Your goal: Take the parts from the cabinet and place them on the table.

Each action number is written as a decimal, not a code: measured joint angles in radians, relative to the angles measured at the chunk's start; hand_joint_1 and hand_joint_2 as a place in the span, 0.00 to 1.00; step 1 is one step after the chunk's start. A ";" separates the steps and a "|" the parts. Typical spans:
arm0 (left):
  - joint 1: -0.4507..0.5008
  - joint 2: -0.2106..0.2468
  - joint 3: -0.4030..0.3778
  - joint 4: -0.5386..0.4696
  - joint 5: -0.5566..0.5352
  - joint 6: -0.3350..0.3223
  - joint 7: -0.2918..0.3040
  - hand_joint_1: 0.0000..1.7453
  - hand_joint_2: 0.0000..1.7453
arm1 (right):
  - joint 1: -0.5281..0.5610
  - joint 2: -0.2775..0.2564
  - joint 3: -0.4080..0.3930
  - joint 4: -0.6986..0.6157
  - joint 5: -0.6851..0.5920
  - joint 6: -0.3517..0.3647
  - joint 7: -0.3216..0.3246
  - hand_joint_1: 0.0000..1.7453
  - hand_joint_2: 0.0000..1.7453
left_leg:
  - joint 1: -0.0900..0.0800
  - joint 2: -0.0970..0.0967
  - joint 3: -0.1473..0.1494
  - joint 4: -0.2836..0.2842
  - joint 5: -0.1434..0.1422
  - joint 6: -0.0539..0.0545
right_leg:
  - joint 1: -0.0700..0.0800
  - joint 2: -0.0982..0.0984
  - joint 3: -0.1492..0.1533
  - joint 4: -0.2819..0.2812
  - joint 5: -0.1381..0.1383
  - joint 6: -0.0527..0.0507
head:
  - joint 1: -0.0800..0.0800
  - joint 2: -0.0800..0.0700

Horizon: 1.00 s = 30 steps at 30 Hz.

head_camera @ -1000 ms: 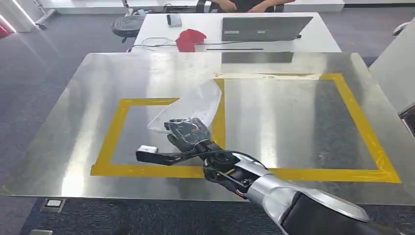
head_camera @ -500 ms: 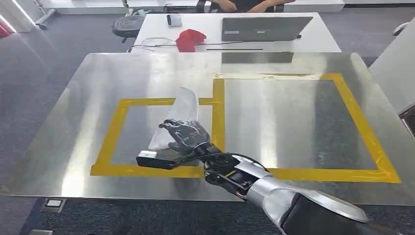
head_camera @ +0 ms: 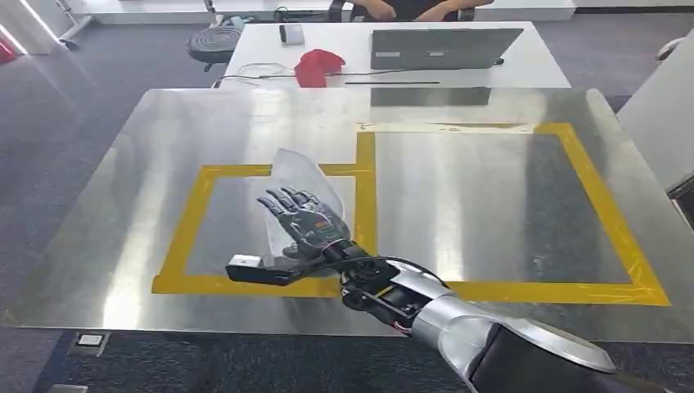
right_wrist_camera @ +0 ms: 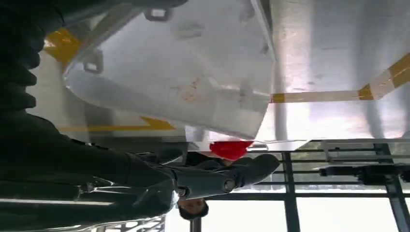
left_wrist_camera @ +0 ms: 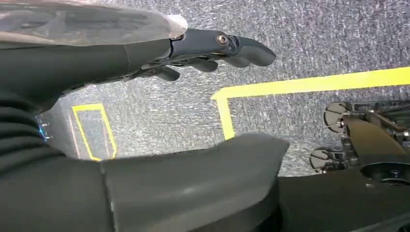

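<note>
A translucent white plastic part (head_camera: 304,182) stands tilted on the steel table (head_camera: 491,205), inside the left yellow-taped square (head_camera: 190,214). My right hand (head_camera: 304,225) is right in front of it, back toward the head camera and fingers spread. In the right wrist view the part (right_wrist_camera: 193,72) lies between the thumb and the straight fingers (right_wrist_camera: 227,176), and a gap separates it from the fingers. No grip on it shows. My left hand (left_wrist_camera: 145,53) hangs over the carpeted floor with its fingers loosely extended and nothing in it.
A second, larger yellow-taped square (head_camera: 606,205) marks the table's right half. Beyond the table stands a white desk (head_camera: 532,70) with a laptop (head_camera: 442,47) and a red cloth (head_camera: 317,65), and a person sits behind it. A stool (head_camera: 213,41) is at the far left.
My right hand has turned to the left and its fingers have gone from curled to spread. The white part has swung from pointing far right to standing tilted toward the far left.
</note>
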 joint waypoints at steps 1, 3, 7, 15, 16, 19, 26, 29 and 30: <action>0.000 0.000 0.000 0.000 0.000 0.000 0.000 0.00 0.00 | 0.000 0.000 0.001 0.000 0.000 0.000 0.000 0.00 1.00 | 0.000 0.000 0.000 0.000 0.000 0.000 | 0.000 0.000 0.000 0.000 0.000 0.000 | 0.000 0.000; 0.000 0.000 0.000 0.000 0.000 0.000 0.000 0.00 0.00 | 0.000 0.000 0.002 0.000 0.000 0.000 0.000 0.00 1.00 | 0.000 0.000 0.000 0.000 0.000 0.000 | 0.000 0.000 0.000 0.000 0.000 0.000 | 0.000 0.000; 0.000 -0.001 0.000 0.000 0.001 0.000 0.000 0.00 0.00 | 0.000 0.000 0.005 0.000 0.009 0.001 -0.002 0.00 1.00 | 0.000 0.000 0.000 0.000 0.000 0.000 | 0.000 0.000 0.000 0.000 0.000 0.000 | 0.000 0.000; 0.001 -0.002 0.000 0.000 0.010 -0.001 -0.001 0.00 0.00 | 0.000 0.006 0.013 -0.004 -0.024 -0.003 -0.025 0.00 1.00 | 0.000 0.000 0.000 0.000 0.000 0.000 | 0.000 0.000 0.001 0.000 0.000 0.000 | 0.000 0.000; 0.002 -0.002 0.000 0.000 0.011 -0.001 -0.002 0.00 0.00 | 0.000 0.006 0.009 -0.010 -0.088 -0.002 -0.081 0.00 1.00 | 0.000 0.000 0.000 0.000 0.000 0.000 | 0.000 0.000 0.001 0.000 0.000 0.000 | 0.000 0.000; 0.010 -0.002 0.000 0.000 0.016 -0.004 -0.011 0.00 0.00 | -0.003 0.006 -0.047 -0.092 -0.436 0.063 -0.298 0.00 1.00 | 0.000 0.000 0.001 0.000 0.000 0.000 | 0.000 0.001 0.000 0.000 0.000 0.000 | 0.000 0.000; 0.039 -0.001 0.000 0.000 0.046 0.000 -0.038 0.00 0.00 | -0.018 -0.053 -0.195 -0.505 -0.743 0.198 -0.267 0.00 1.00 | 0.001 0.000 0.002 0.000 -0.001 0.000 | 0.000 0.000 0.001 -0.001 0.000 0.000 | 0.000 0.000; 0.045 -0.001 0.000 0.000 0.052 0.003 -0.040 0.00 0.00 | -0.011 -0.083 -0.240 -0.629 -0.785 0.214 -0.275 0.00 1.00 | 0.001 0.001 0.003 0.000 -0.001 0.000 | 0.000 0.001 0.001 -0.001 0.000 0.000 | 0.000 0.000; 0.045 -0.001 0.000 0.000 0.053 0.003 -0.043 0.00 0.00 | -0.009 -0.092 -0.251 -0.665 -0.789 0.217 -0.283 0.00 1.00 | 0.001 0.001 0.003 0.000 -0.001 0.000 | 0.000 0.001 0.002 -0.001 0.000 0.000 | 0.000 0.000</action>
